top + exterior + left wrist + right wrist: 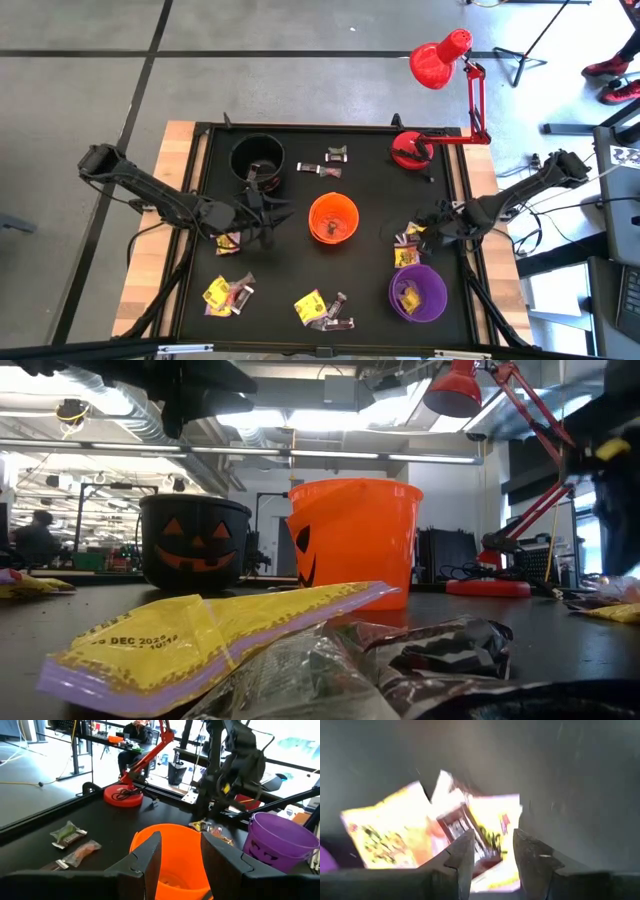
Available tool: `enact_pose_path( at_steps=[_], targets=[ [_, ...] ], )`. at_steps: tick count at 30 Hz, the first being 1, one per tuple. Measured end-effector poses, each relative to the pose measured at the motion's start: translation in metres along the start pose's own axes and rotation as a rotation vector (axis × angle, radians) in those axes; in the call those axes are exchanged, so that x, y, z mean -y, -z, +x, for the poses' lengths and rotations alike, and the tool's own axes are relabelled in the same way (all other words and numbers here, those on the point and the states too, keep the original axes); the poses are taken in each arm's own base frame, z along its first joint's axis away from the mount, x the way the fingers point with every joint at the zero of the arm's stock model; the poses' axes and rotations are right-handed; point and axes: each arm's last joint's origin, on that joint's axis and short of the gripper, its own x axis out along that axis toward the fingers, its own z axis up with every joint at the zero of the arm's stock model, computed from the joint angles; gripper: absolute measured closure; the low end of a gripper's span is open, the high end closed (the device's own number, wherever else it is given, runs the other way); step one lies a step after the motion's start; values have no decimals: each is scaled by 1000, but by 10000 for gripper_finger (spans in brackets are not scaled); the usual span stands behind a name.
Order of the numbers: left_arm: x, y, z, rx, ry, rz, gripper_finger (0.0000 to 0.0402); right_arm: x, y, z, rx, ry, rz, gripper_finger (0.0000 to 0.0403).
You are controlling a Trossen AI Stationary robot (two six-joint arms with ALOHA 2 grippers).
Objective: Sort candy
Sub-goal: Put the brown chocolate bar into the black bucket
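Right gripper (pixel 489 852), fingers parted and empty, hangs over a candy pile (pixel 408 240) right of centre, likely choosing a piece for the purple cup (pixel 418 292); left gripper (pixel 181 855) parted, empty, idle centre-left.

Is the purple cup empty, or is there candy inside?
Not empty. The high view shows a yellow-wrapped candy lying inside the purple cup, which stands upright near the right gripper.

Two dark, slender jointed arms are seen, the left arm (pixel 150 185) and right arm (pixel 510 200) alike, each trailing black cables and tipped with two dark, angular fingers (pixel 145 857).
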Motion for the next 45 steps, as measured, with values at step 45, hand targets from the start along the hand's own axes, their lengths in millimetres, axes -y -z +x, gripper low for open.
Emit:
enact_pose_path(
  at_steps=[45],
  targets=[
    [1,-3,0,24,5,-40,273,-2,-24,-41,268,27,-23,402]
  ],
)
